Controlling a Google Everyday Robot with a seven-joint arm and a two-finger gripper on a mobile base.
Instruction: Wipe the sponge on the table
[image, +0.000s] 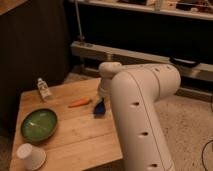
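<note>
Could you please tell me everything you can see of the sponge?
The sponge is small, dark blue and roughly rectangular; no other colour shows on it clearly. It looks soft and sits tilted on the table, near the right edge and just right of the carrot. The gripper is directly above it, at its upper end. How the gripper holds it is hidden.

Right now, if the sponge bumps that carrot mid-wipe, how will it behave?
The carrot lies on its side and is tapered, so it would probably roll in a curve. It looks small, likely light enough to skid on the smooth table. The gripper sits over the sponge, close beside it.
</note>
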